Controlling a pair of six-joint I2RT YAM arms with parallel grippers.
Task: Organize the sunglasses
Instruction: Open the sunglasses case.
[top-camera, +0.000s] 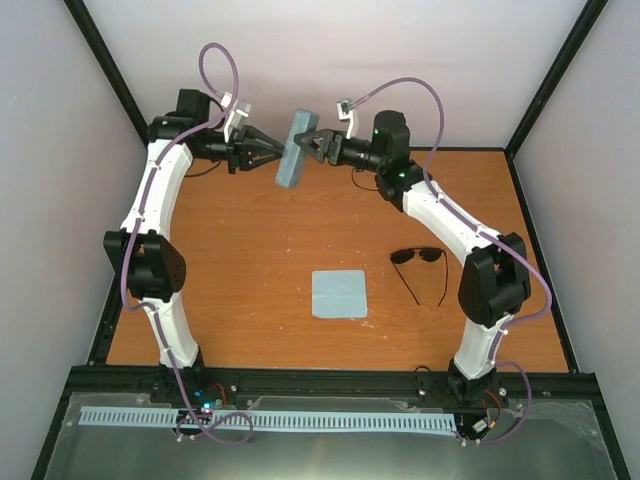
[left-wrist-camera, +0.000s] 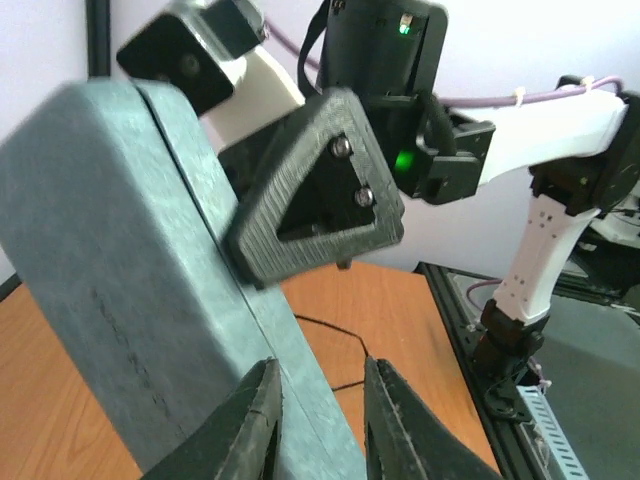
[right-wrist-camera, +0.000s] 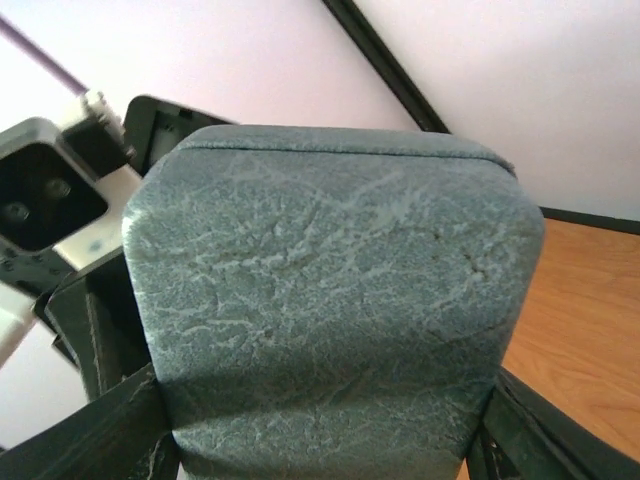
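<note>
Sunglasses (top-camera: 418, 258) on the bench (top-camera: 250, 260), right of the cloth (top-camera: 338, 294) — likely light, slick, fragile; best pinched at the bridge. Right hand (top-camera: 318, 146) clamping the case (top-camera: 296, 150); left hand (top-camera: 272, 150) — grip impossible to tell.

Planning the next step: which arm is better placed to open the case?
Left, probably: the right gripper clamps the case in the air, and the left gripper sits at its edge.

A: "Where is room lying open?"
B: "Over the bench (top-camera: 230, 270) around the cloth (top-camera: 338, 293), coming from the near and left sides."
A: "What is standing in the way?"
B: "The case (top-camera: 296, 150) is hanging across the far middle; the right arm (top-camera: 445, 215) is crowding the sunglasses (top-camera: 418, 257) from the right."
</note>
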